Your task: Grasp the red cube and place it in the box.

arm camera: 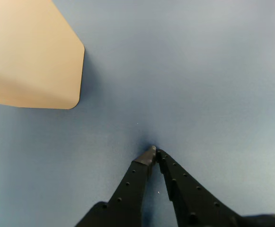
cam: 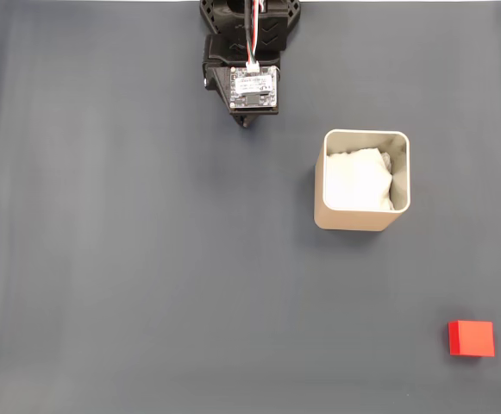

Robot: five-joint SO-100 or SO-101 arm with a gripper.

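The red cube [cam: 471, 338] lies on the dark mat at the lower right of the fixed view, far from the arm. The box [cam: 363, 180], beige with white padding inside, stands upright right of centre; its outer wall [arm camera: 31, 52] fills the upper left of the wrist view. My gripper [cam: 246, 121] sits folded at the top centre of the fixed view, left of and above the box. In the wrist view my gripper [arm camera: 154, 152] is shut, black fingertips touching just over the mat, with nothing between them.
A plain dark grey-blue mat [cam: 129, 259] covers the whole table. The arm's base [cam: 250, 21] stands at the top edge of the fixed view.
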